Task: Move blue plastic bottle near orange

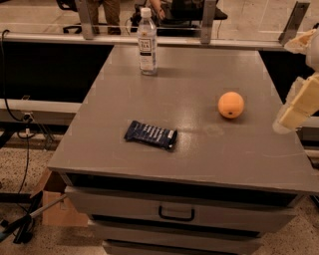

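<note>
The grey bench (199, 74) carries one blue plastic bottle (147, 42), one orange (231, 105) and one snack wrapper (151, 135), with the gripper (298, 104) off its right edge (open).

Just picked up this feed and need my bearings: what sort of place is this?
Probably an office or lab work area: a grey cabinet with drawers, a long metal rail behind it with people's legs beyond, and black cables on speckled floor. The cream-coloured gripper hangs off the cabinet's right edge.
</note>
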`<state>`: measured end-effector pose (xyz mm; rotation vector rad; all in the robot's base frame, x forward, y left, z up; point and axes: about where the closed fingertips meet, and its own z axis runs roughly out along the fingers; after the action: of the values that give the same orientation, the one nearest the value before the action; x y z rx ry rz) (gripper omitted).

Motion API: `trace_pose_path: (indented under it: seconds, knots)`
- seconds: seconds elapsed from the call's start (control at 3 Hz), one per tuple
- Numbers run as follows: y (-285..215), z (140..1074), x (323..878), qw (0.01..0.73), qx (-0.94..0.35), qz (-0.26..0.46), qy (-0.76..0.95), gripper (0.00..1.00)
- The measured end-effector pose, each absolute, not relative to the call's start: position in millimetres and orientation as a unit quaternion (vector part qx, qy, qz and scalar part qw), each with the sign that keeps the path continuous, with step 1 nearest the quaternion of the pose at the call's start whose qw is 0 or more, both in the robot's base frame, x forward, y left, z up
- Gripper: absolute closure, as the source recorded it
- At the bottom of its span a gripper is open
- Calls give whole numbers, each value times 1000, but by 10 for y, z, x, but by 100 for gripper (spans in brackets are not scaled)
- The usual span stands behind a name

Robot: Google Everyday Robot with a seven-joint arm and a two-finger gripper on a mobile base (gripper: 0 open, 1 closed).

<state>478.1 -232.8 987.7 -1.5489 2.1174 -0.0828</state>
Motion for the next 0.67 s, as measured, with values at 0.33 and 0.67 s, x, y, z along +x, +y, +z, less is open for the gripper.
trace_pose_path:
  seconds: [0.33, 0.67]
  knots:
    - [-2482, 9991, 5175, 337, -530, -27, 778, 0]
    - [-2506, 10088, 5611, 406, -499, -2, 766, 0]
